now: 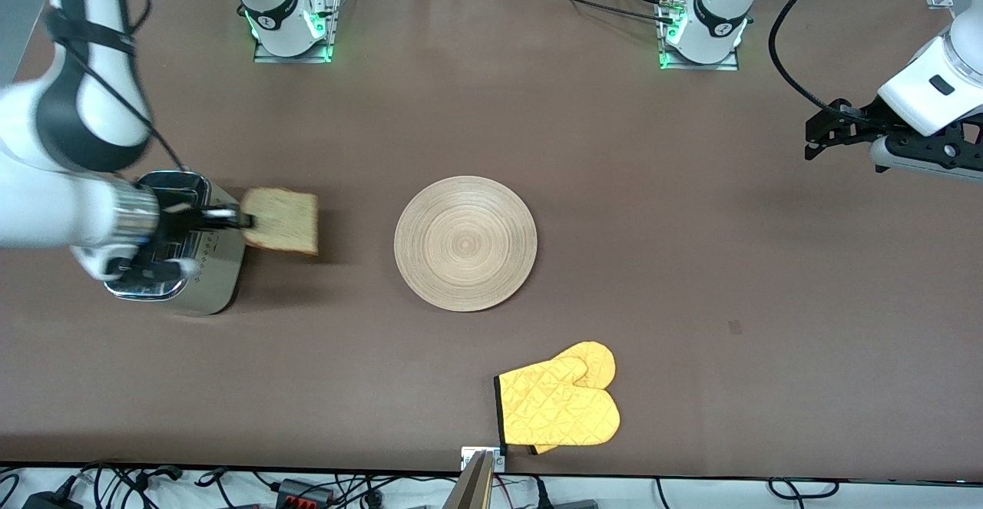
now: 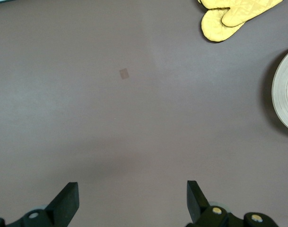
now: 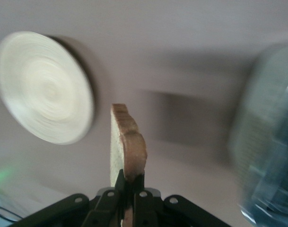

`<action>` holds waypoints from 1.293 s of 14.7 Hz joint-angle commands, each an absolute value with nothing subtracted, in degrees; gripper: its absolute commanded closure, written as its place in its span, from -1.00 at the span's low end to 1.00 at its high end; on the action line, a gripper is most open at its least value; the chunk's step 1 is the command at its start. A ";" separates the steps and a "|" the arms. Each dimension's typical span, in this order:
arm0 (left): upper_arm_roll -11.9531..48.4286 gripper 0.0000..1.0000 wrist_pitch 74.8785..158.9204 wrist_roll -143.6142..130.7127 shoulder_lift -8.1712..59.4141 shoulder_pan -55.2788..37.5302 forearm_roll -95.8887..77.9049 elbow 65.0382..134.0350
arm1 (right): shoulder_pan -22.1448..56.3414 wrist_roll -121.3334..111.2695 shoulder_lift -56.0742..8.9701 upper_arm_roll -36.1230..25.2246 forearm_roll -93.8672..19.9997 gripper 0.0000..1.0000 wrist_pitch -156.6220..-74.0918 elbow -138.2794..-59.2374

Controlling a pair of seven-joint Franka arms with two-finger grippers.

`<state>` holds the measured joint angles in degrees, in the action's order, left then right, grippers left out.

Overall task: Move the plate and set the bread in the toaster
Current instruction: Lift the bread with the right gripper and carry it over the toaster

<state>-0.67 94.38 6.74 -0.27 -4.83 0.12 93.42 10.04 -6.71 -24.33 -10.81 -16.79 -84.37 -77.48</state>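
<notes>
Lowest in the front view, a yellow oven mitt (image 1: 559,407) is seen lying on the table (image 1: 768,279), clear of the work. Higher, at frame centre, the plate (image 1: 465,243) is left bare. At centre left, the bread (image 1: 282,221) is held by one edge in the closed right gripper (image 1: 244,222), kept in the air beside the toaster (image 1: 178,244), presumably so it can be turned and lowered into a slot. At the upper right of the frame, the left gripper (image 1: 815,139) is parked with its fingers spread, holding nothing, over bare table; that arm waits.
</notes>
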 commanded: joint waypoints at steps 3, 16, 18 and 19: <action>-0.62 -1.00 93.34 6.24 0.88 -5.10 0.97 91.41 | 10.20 -6.59 -26.89 -12.04 -0.55 1.00 -74.01 -63.82; -0.44 -1.00 93.25 6.24 1.41 -5.71 1.05 90.18 | 8.70 -18.55 -33.83 -12.92 13.18 1.00 -79.01 -59.41; -0.44 -1.00 93.25 6.24 1.49 -5.63 1.05 90.18 | 8.96 -17.32 -34.45 -12.83 13.18 1.00 -78.93 -59.41; -0.44 -1.00 93.25 6.24 1.49 -5.63 1.05 90.18 | 8.96 -16.53 -34.54 -12.75 13.01 1.00 -78.66 -59.50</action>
<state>-0.53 94.37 6.74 0.42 -5.32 0.12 92.28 8.70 -16.98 -33.48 -12.71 12.32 -79.69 -61.75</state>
